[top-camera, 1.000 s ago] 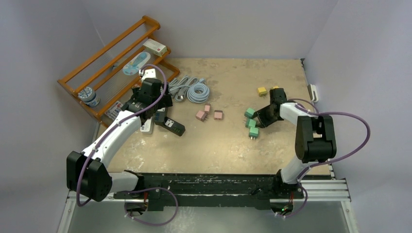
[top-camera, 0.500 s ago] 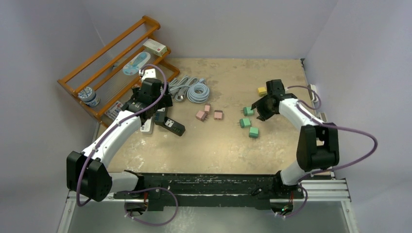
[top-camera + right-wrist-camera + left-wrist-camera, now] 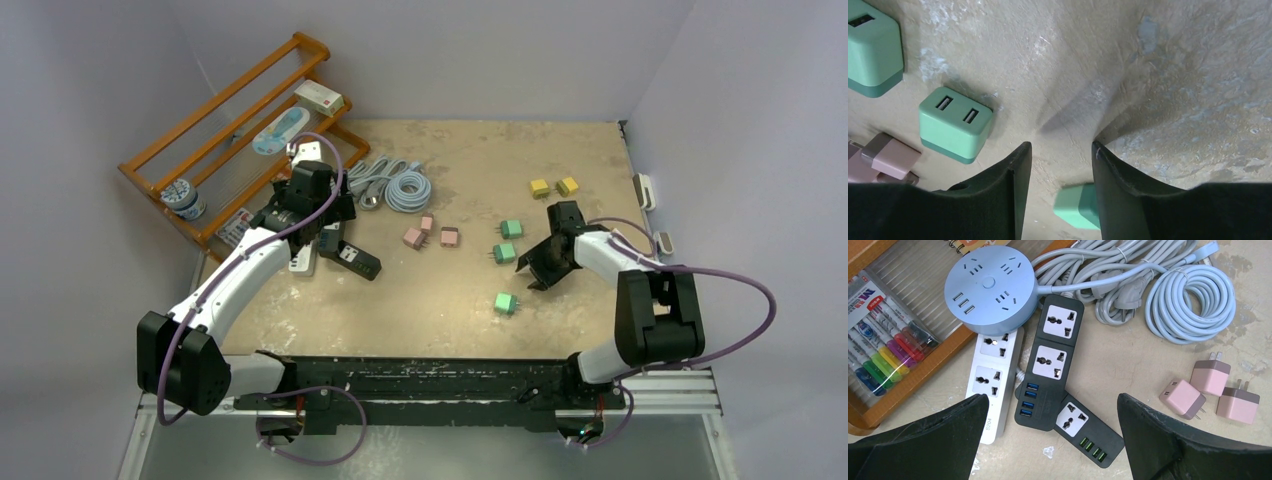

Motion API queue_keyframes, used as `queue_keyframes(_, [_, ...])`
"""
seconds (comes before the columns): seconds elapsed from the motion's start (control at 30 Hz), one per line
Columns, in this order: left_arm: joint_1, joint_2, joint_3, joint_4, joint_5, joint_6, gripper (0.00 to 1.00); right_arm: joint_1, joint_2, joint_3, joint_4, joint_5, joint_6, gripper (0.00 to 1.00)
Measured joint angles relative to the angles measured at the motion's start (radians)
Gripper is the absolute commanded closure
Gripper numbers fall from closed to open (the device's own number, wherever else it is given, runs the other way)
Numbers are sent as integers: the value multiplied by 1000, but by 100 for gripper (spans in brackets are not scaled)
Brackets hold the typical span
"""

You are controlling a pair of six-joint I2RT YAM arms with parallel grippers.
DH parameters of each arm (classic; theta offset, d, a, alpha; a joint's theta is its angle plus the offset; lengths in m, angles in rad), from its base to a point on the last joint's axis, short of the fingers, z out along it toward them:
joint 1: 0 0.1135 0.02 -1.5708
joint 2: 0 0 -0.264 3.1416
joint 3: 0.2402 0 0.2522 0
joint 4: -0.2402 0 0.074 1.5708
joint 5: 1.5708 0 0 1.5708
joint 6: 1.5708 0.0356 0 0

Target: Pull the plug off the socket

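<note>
We see the left gripper (image 3: 1050, 399) hanging with its jaws spread wide above a cluster of sockets. There a black power strip (image 3: 1050, 360) lies across a second black strip (image 3: 1088, 432), with a white power strip (image 3: 993, 382) just beside them. A round blue-grey socket hub (image 3: 990, 290) sits at their far ends. Coiled grey cables (image 3: 1193, 302) lie to the right of the hub, and three pink plugs (image 3: 1183, 399) lie nearer us. The other plugs lie loose on the table (image 3: 450, 320), well apart from the strips. The right gripper (image 3: 1059, 147) sits low over the table, jaws partly apart, and we see a green plug between the tips. Another green plug (image 3: 955, 125) lies near its left finger, USB ports up, and a third green plug (image 3: 873, 50) lies beyond it. The first green plug (image 3: 506, 302) lies alone, nearer the arm bases.
</note>
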Motion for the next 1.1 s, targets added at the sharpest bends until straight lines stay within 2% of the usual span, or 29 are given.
queue_keyframes(0.2, [0,0,0,0,6,0,0,5,2,0,23,-18,-1,49])
queue_keyframes(0.3, [0,0,0,0,8,0,0,13,0,0,28,-22,-15,39])
queue_keyframes(0.4, [0,0,0,0,10,0,0,45,-23,3,28,2,-79,34])
queue_keyframes(0.5, [0,0,0,0,14,0,0,124,-59,45,-1,47,-180,30])
queue_keyframes(0.67, [0,6,0,0,23,0,0,336,-29,161,-47,104,-317,26])
queue_keyframes(0.8, [0,10,0,0,30,-1,0,469,13,126,-75,86,-348,24])
queue_keyframes(0.93, [0,10,0,0,40,-1,0,507,-3,71,-129,80,-364,19])
queue_keyframes(1.1, [0,10,0,0,51,-1,0,511,-86,59,-188,127,-386,19])
